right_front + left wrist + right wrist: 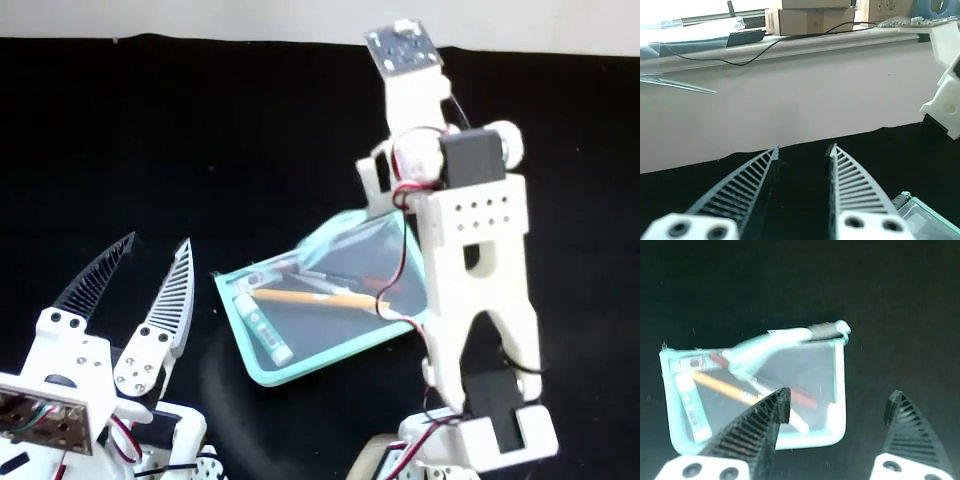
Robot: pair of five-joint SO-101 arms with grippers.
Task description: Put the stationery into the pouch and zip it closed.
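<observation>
The left gripper (158, 240) stands at the lower left of the high view with its tips pointing up, its two ribbed fingers spread and nothing between them. In its own wrist view it (804, 148) looks across the black table (150, 130) toward a pale wall (815, 100), with a corner of the pouch (925, 215) at the lower right. The pouch (320, 335), clear with a teal border, lies flat in the middle of the high view, just right of the left gripper and apart from it. Inside it lie a pencil (310, 297), a white tube (262, 325) along its left edge, and a red pen (800, 399) beside the pencil, so the filling step looks done as far as these views show. No loose stationery is visible on the table. The right gripper (840, 391) hangs above the pouch with its fingers wide apart, holding nothing, and in its wrist view the pouch (805, 365) fills the centre. Along the pouch's upper edge there, the zip (832, 330) sits at the upper right corner and the teal strap loop bows away from the edge, and the mouth looks zipped closed. What seems left is for the arms to draw back.
</observation>
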